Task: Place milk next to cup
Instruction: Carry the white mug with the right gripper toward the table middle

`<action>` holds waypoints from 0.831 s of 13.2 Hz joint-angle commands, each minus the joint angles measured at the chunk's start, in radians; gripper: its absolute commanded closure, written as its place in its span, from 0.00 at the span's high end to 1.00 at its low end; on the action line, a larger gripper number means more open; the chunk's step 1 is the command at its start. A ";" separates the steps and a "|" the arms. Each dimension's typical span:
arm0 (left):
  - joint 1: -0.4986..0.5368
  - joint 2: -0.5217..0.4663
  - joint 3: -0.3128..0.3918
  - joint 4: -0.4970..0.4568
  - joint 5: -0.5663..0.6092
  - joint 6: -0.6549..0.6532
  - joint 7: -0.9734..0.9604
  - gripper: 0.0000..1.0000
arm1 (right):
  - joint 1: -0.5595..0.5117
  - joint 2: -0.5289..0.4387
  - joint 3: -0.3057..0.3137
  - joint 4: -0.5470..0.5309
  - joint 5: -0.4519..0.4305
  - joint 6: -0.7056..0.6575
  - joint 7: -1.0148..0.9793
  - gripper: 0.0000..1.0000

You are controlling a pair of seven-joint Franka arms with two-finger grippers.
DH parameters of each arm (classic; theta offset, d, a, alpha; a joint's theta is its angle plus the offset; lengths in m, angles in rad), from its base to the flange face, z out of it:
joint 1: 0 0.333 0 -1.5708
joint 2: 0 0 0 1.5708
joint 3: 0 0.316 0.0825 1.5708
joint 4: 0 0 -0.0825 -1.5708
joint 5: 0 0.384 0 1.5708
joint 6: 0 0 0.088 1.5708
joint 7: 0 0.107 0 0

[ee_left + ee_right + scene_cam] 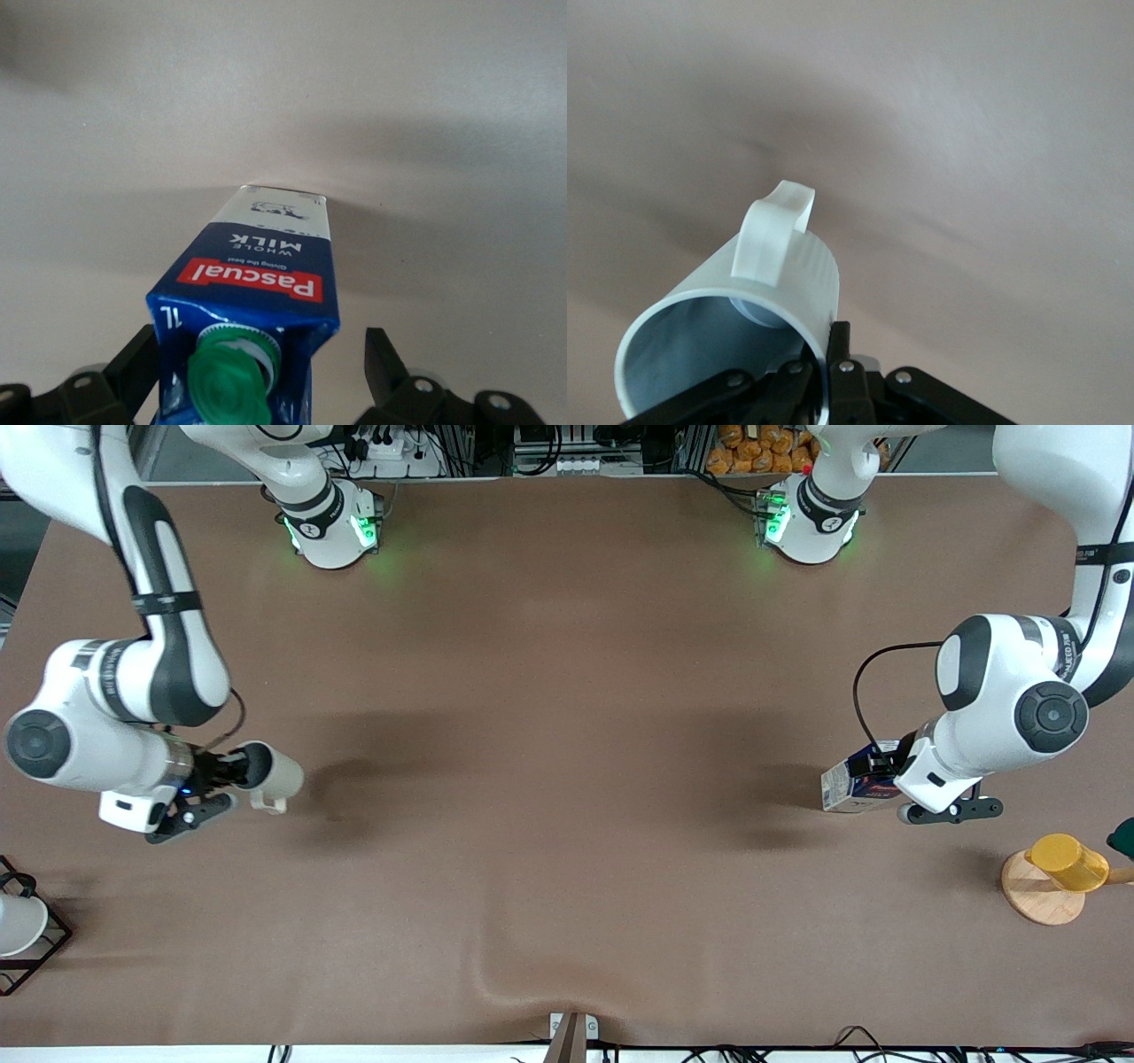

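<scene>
The milk stands upright between the spread fingers of the left gripper, at four o'clock on the table. At eight o'clock, the right gripper is clenched on the cup rim.

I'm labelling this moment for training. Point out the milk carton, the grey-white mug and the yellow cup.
milk carton (257, 288): left wrist view, on its red label band.
grey-white mug (276, 772): front view, on its outer wall.
yellow cup (1067, 863): front view, on its side.
</scene>
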 commanded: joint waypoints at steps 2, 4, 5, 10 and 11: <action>0.003 0.017 -0.005 0.006 0.028 -0.003 -0.004 0.94 | 0.113 0.061 -0.006 0.172 0.188 -0.036 0.166 0.00; 0.006 0.023 -0.005 0.005 0.030 -0.002 -0.004 0.83 | 0.211 0.141 -0.006 0.272 0.185 -0.034 0.189 0.00; 0.006 0.023 -0.003 0.005 0.030 -0.002 -0.004 0.81 | 0.260 0.187 -0.008 0.324 0.183 -0.028 0.225 0.00; 0.008 0.014 -0.005 0.005 0.045 0.003 -0.007 0.61 | 0.454 0.393 -0.011 0.531 0.136 0.018 0.502 0.00; 0.009 0.010 -0.005 0.009 0.045 -0.003 -0.010 0.60 | 0.498 0.399 -0.011 0.531 0.118 0.036 0.538 0.00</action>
